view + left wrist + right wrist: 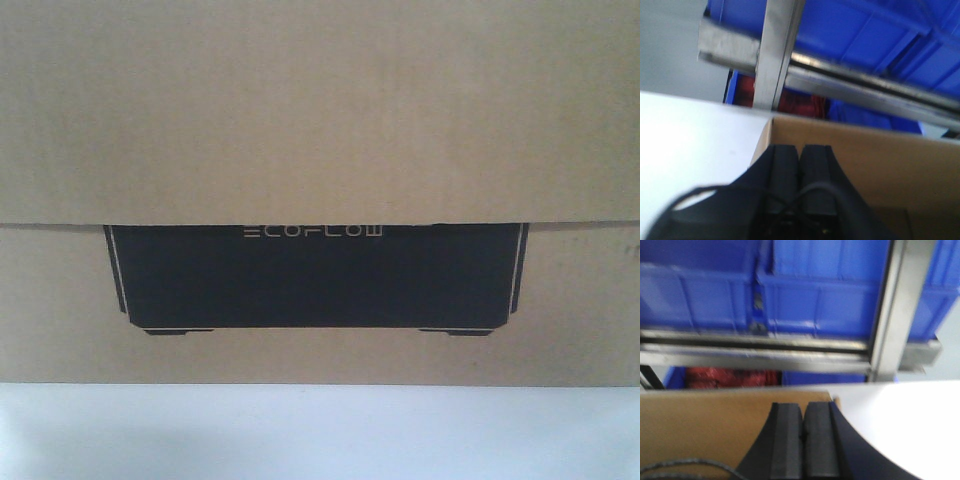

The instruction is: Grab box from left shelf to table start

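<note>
Front cam: box [320, 120] fills nearly whole frame, brown cardboard w/ black panel and white ECOFLOW lettering near centre. White tabletop [320, 430] shows as a strip at 6 o'clock; box bottom edge meets it, so box looks to be resting on tabletop, not on the rack.

Left wrist cam: left gripper [800, 165] at 6 o'clock, its two black pads pressed together, nothing between them — closed, empty. It sits at the box's near corner, pads against or just over the top edge; contact not certain. Shelf [850, 85] rail runs from 10 to 3 o'clock behind, blue bins above, something red below the rail.

Right wrist cam: right gripper [802, 440] also at 6 o'clock, pads together, closed on nothing, by the box's opposite top corner. Rail and upright post at 12–2 o'clock, blue bins behind.

Read: both grippers shut so they act as flat pushers/clamps on either end of a box too wide for a pinch. Box appears already off shelf; task looks near done. Blur on wrist cams limits detail.
</note>
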Available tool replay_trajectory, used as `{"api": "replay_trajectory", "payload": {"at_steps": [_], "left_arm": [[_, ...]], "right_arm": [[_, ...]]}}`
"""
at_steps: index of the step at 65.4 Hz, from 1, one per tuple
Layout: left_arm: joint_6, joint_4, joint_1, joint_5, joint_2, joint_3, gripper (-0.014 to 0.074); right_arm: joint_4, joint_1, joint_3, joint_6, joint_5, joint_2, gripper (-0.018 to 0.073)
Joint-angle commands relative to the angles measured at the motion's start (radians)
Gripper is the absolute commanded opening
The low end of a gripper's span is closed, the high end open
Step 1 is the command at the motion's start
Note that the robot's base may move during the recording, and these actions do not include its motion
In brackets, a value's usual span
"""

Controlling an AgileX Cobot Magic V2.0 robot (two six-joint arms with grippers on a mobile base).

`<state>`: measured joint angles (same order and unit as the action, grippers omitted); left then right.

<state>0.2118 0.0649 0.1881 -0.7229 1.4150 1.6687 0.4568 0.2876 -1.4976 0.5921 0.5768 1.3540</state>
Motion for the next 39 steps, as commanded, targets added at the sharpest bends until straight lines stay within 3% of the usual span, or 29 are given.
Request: {"api": "replay_trajectory", "payload": {"at_steps": [1,14,24,39], "left_arm": [[-0.004,-0.002,-0.001,0.135,-0.028,0.029,-0.0085],[-0.004,-0.007,-0.001,0.069,-0.068,-0.003,-0.0096],[-0.004,-0.052,-0.001,0.195,-0.200,-0.171,-0.0096],[-0.004,-0.119,-0.001,0.369,-0.466,-0.499,-0.0096]], "right_arm": [[0.043,-0.003,-0.038,0.000,-0.134,-0.033,0.0123],[-0.005,-0.003,-0.031,-0.002,-0.091,-0.080,0.0048],[0.011,-0.001,0.093,-0.051,-0.178,-0.176,0.0052],[0.020,0.000,0.410,-0.094,-0.397,-0.395,0.0052]]}}
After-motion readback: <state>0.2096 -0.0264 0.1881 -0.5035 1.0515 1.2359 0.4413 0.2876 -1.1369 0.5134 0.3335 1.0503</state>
